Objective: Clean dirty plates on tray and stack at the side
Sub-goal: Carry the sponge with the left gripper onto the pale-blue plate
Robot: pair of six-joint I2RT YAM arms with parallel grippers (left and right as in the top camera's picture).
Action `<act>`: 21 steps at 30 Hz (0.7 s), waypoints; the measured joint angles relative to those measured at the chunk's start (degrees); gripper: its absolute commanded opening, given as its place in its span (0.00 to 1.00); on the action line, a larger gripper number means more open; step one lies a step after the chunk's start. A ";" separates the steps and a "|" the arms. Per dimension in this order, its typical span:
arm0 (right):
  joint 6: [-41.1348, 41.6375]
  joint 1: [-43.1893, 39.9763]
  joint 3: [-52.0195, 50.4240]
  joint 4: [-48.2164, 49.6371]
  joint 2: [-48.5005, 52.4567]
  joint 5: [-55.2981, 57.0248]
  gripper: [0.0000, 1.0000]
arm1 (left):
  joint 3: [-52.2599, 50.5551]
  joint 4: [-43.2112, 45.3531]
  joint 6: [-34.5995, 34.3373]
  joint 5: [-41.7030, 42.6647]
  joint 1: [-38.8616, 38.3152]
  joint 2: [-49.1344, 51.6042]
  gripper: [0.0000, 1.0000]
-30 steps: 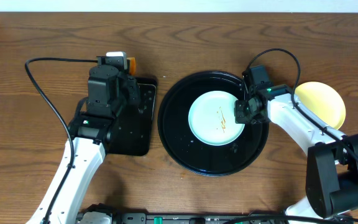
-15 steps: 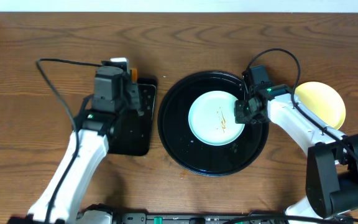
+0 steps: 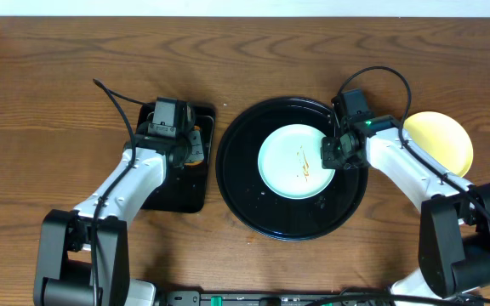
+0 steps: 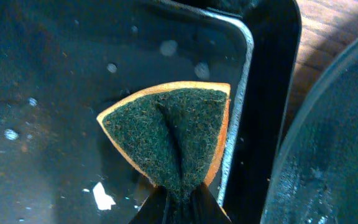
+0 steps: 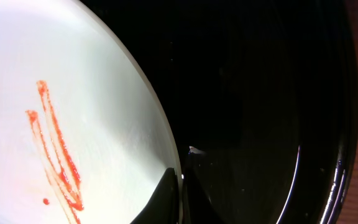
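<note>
A pale mint-blue plate [image 3: 293,161] with orange-red sauce smears lies in the round black tray [image 3: 253,200]. My right gripper [image 3: 329,154] is shut on the plate's right rim; the right wrist view shows the plate [image 5: 48,118], the fingers [image 5: 180,193] pinching its edge, and the tray floor [image 5: 266,112]. A pale yellow plate [image 3: 443,138] lies on the table to the right of the tray. My left gripper [image 3: 190,151] is shut on a green and orange sponge [image 4: 169,134], held over the small rectangular black tray [image 4: 48,99]. No other plate is in view.
The rectangular black tray [image 3: 173,191] lies left of the round tray, wet with droplets. Bare wood tabletop [image 3: 49,102] lies around both trays. Cables run from both arms.
My left arm has lowered and swung toward the rectangular tray's right side with the sponge. The right arm and the plates have not moved.
</note>
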 measured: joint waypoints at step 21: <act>-0.15 0.00 0.00 0.00 0.00 0.02 0.01 | 0.00 -0.33 -4.11 1.46 -6.36 0.11 0.08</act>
